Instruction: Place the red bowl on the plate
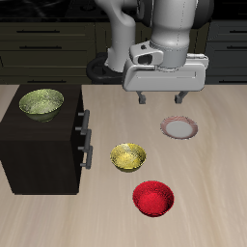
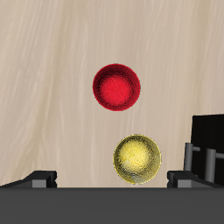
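The red bowl [image 1: 152, 198] sits on the table near its front edge; it also shows in the wrist view [image 2: 116, 87]. The plate [image 1: 179, 127], whitish with a pinkish-brown rim, lies farther back, apart from the bowl and out of the wrist view. My gripper [image 1: 161, 97] hangs high above the table, behind the plate and well away from the red bowl. Its fingers [image 2: 39, 177] stand wide apart and hold nothing.
A yellow patterned bowl [image 1: 127, 156] sits between the red bowl and a dark cabinet [image 1: 39, 154]; it also shows in the wrist view [image 2: 137, 158]. A yellow-green bowl [image 1: 41, 103] rests on top of the cabinet.
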